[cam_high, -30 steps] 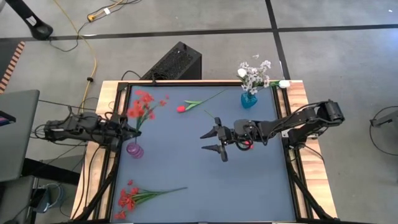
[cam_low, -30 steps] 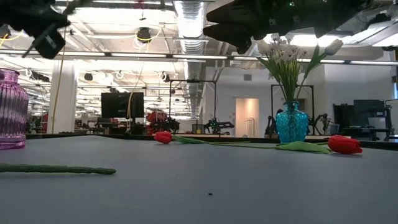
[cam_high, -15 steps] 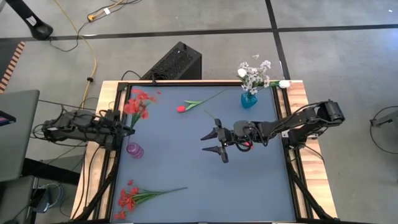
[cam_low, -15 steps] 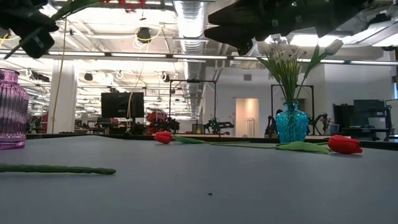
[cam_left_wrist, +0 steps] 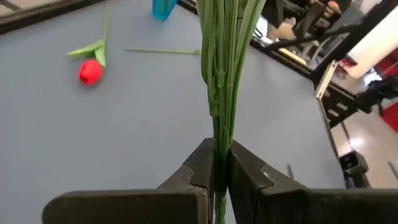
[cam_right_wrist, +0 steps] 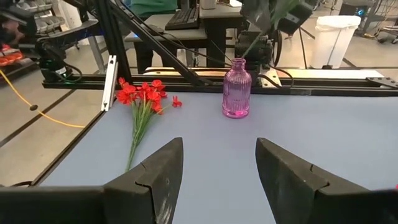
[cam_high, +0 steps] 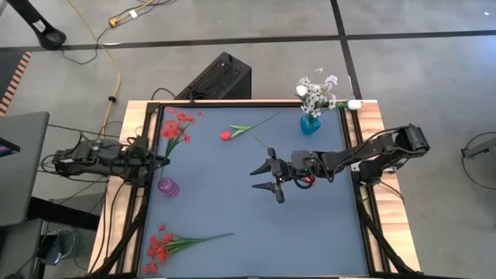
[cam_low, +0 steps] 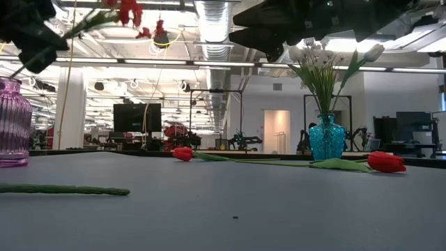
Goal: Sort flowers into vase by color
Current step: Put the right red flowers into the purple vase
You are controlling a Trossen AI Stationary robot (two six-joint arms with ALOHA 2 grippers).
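From above, your left gripper sits at the table's left edge, clamped on the stems of a red blossom bunch whose heads point toward the far-left corner; the purple vase stands just nearer along that edge, empty. Your right gripper hovers mid-table, jaws spread, holding nothing. Done so far – white flowers in the blue vase at the far-right corner. Left: a red tulip near the far edge, another red bunch at the near-left corner.

At table height, a second tulip lies right of the blue vase.

Your left wrist camera shows the fingers pinched on green stems.

Your right wrist camera shows wide-apart fingers facing the purple vase – roughly half remains, I'd judge.
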